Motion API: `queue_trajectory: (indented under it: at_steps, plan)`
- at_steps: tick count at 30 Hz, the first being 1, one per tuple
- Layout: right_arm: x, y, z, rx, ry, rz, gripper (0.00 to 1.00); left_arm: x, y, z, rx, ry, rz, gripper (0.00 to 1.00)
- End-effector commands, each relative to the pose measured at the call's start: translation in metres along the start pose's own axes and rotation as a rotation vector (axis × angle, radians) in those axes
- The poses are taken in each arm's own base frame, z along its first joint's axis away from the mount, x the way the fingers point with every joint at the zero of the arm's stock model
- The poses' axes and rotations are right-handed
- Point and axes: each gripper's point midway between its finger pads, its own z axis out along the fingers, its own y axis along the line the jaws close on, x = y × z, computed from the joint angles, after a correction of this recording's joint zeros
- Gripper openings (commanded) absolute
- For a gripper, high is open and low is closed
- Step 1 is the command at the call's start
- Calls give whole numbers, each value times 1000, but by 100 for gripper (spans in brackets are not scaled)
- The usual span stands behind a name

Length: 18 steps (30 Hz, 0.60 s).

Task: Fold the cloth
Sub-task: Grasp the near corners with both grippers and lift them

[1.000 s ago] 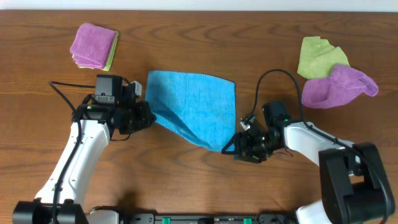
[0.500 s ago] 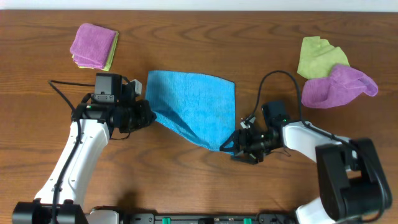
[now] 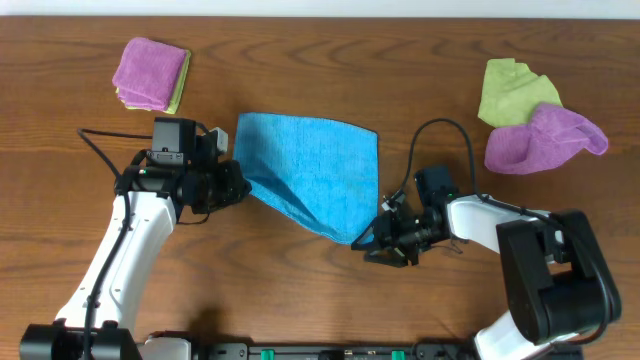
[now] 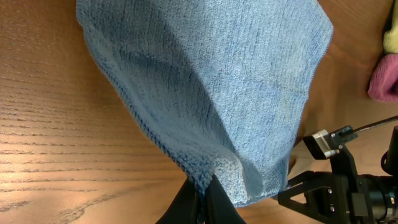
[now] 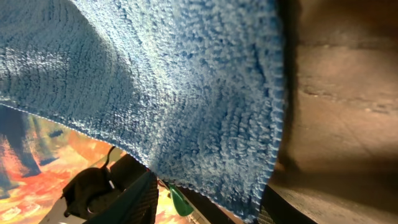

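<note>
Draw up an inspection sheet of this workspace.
Surface: wooden table, bare wood between items.
Job's things: blue cloth, not yet folded.
Clutter: folded purple cloth far left; yellow-green cloth and crumpled purple cloth far right.
Grippers: left gripper shut on the blue cloth's left edge; right gripper open, astride its near corner.
Cables: black cable looping above the right arm.
Surroundings: colourful, painted-looking surface beyond the table edge.

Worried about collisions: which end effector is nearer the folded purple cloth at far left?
Left. The left end effector sits diagonally right of the folded purple cloth, holding the blue cloth; the right end effector is far beyond, on the blue cloth's other side.
</note>
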Motion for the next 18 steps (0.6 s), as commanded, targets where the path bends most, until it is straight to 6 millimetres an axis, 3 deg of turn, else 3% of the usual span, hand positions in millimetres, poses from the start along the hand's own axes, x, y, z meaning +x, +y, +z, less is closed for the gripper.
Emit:
queue_trajectory:
  at_steps: [1, 12, 18]
  plan:
    - [-16, -69, 0, 285, -116, 84, 48, -8, -5, -5, 15, -16, 6, 6]
    - [-31, -74, -17, 249, -174, 149, 49, -8, -5, -5, 15, -16, 14, 6]
    - [-30, -72, -15, 245, -167, 143, 47, -9, -5, -5, 16, -21, 17, 6]
